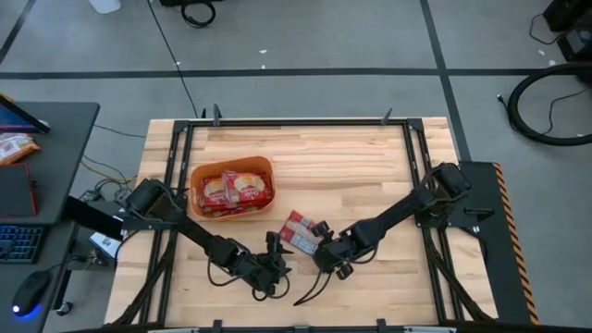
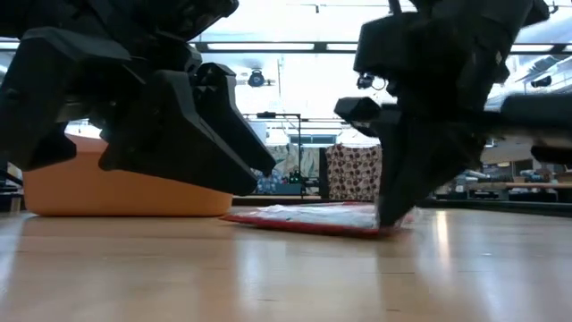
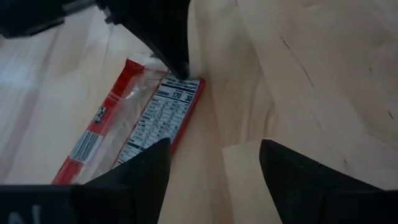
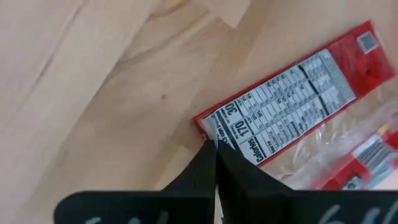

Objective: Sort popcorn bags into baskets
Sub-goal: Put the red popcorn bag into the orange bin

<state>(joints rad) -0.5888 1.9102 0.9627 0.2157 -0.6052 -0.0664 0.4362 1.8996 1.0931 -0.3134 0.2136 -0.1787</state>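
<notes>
One popcorn bag (image 1: 300, 230) lies flat on the wood near the table's middle, red with a white nutrition panel; it also shows as the bag (image 3: 144, 121) and the bag (image 4: 292, 109). My right gripper (image 4: 215, 163) is shut, its tips at the bag's near corner. My left gripper (image 3: 214, 177) is open, just left of the bag and touching nothing; in the low view it is the left gripper (image 2: 255, 170), above the table. The orange tub (image 1: 197, 176) stands left of centre with several more bags (image 1: 237, 190) in it. My right gripper's shut fingertips (image 3: 177, 65) meet the bag's near corner (image 4: 210, 127), beside the nutrition panel. They come from above, slanting down from the table's right. The bag stays flat on the table. Whether a layer is pinched between the tips, I cannot tell.
The orange tub (image 2: 116, 192) is the only container in view. Black frame rails (image 1: 176, 166) run along the table's left and right sides. Bare wood (image 1: 370, 166) lies right of the tub. A desk with a keyboard (image 1: 18, 242) stands beyond the table's left edge.
</notes>
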